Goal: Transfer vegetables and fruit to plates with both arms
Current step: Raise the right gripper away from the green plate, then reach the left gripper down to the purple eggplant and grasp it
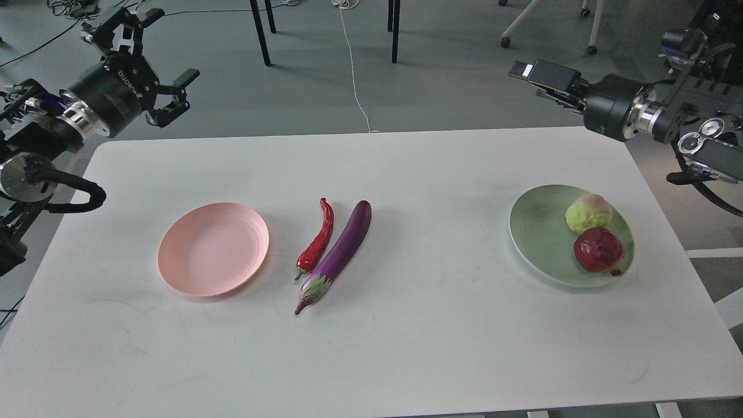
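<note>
The purple eggplant [339, 253] and the red chili pepper [317, 241] lie side by side on the white table [406, 348], between the plates. The pink plate [213, 248] at the left is bare. The mint green plate [540, 232] at the right holds the yellow-green fruit [588, 213] and the dark red fruit [599, 250], which touch each other. My left gripper [171, 49] is open and empty, raised beyond the table's far left corner. My right gripper [543, 74] is raised above the far right edge, empty and seen side-on; its fingers cannot be told apart.
Beyond the table's far edge is grey floor with black table legs [261, 32], a white cable [355, 75] and chair castors [505, 42]. A dark cabinet [720, 17] stands at the far right.
</note>
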Motion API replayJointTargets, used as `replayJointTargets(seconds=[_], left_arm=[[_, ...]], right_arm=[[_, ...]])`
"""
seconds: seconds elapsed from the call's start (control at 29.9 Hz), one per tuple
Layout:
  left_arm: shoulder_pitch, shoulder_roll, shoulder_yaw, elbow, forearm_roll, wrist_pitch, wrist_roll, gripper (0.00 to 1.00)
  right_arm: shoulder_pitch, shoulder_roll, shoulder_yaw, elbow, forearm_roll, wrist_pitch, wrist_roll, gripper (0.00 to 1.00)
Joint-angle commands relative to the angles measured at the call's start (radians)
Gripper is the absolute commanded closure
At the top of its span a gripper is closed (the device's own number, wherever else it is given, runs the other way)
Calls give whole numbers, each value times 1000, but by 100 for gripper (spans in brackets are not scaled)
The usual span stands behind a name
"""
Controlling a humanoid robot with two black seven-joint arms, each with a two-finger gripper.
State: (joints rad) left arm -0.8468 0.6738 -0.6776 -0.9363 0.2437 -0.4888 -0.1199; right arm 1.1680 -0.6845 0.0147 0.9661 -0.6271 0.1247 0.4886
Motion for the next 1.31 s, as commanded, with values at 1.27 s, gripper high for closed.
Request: replayJointTargets(seconds=[1.27], left_arm=[[80, -316, 406, -273, 1799, 145, 91, 17]], right_arm=[[-605, -4, 715, 23, 635, 219, 0, 2]])
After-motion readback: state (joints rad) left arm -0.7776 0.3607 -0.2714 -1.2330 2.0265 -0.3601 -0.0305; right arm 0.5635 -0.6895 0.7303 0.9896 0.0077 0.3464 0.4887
